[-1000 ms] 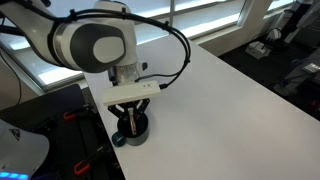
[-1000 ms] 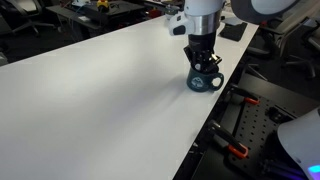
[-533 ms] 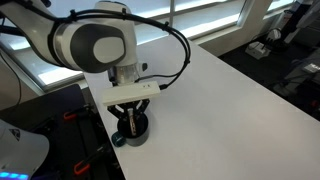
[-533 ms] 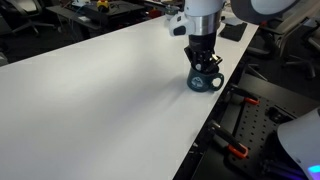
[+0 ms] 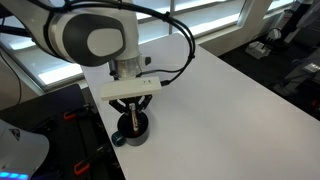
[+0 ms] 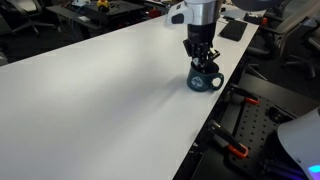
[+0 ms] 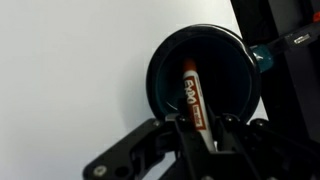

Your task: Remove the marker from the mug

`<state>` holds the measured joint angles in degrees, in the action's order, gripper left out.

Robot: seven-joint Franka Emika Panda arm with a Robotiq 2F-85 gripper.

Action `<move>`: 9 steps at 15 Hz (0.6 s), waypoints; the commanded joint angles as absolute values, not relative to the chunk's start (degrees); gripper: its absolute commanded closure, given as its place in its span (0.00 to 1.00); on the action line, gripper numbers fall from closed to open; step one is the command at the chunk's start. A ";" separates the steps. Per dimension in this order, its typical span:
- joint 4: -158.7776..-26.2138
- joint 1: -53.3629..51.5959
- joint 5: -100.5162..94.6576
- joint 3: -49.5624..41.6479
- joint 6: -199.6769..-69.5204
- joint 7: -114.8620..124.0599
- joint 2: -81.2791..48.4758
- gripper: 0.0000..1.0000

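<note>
The dark navy mug [image 5: 131, 133] stands near the edge of the white table, also seen in an exterior view [image 6: 205, 82]. In the wrist view I look down into the mug [image 7: 225, 85], with its handle at the right. The orange-red marker [image 7: 192, 92] stands tilted inside it, its upper end between my fingers. My gripper [image 7: 193, 132] is shut on the marker, right above the mug in both exterior views [image 5: 133, 112] [image 6: 201, 60]. The marker's lower end is still within the mug's rim.
The white table [image 5: 230, 90] stretches away from the mug; its edge [image 6: 225, 95] runs close beside the mug. Dark equipment with orange clamps [image 6: 236, 150] stands just past that edge. Office clutter lies beyond the table's far end.
My gripper and arm have risen a little above the mug with the marker held. The mug has not moved.
</note>
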<state>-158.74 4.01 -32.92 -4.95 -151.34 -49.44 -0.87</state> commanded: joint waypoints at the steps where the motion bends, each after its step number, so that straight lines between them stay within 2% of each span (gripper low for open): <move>1: -159.60 3.34 -28.83 -3.92 -147.78 -51.14 5.07 0.95; 9: -158.65 -0.32 -5.67 -5.30 -144.87 -60.13 12.99 0.95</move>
<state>-158.72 1.67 -12.08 -4.35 -147.15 -58.13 9.57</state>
